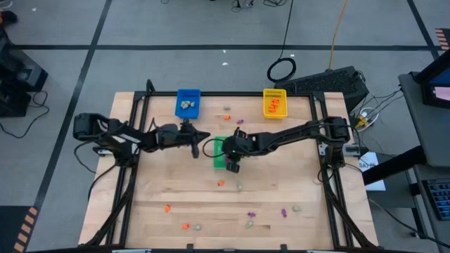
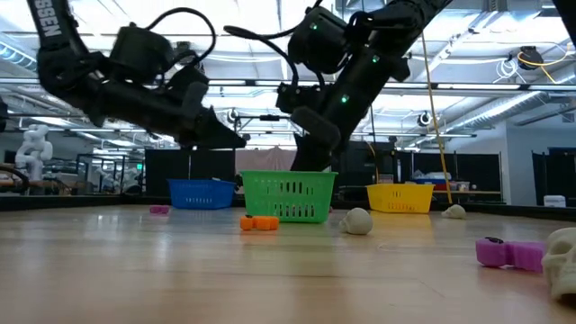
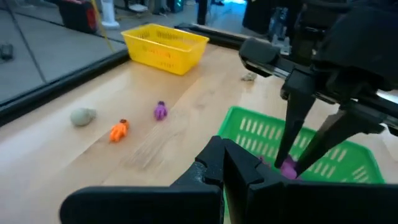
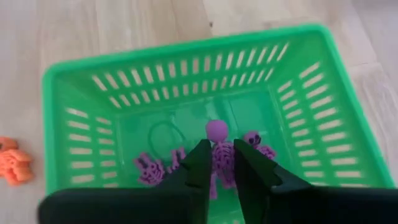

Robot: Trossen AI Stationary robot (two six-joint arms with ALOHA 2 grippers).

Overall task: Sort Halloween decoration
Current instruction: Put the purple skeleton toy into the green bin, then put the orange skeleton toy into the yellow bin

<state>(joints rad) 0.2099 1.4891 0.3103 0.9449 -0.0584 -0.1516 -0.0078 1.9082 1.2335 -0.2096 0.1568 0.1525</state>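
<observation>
Your right pincer hangs over the green tray with a purple skeleton between its fingers.

Look at the right wrist view: the fingers stand narrow, one on each side of the purple skeleton, whose round head shows just past the tips; whether they press it or have just let go, you cannot tell. More purple trinkets lie on the tray floor under it. Your left pincer moves closed above the surface, just beside the green tray. The blue tray holds pale trinkets, and the yellow tray holds orange ones. The rest of the decoration lies scattered on the wooden surface: an orange trinket near the green tray, and orange, purple and pale pieces along the near edge.
</observation>
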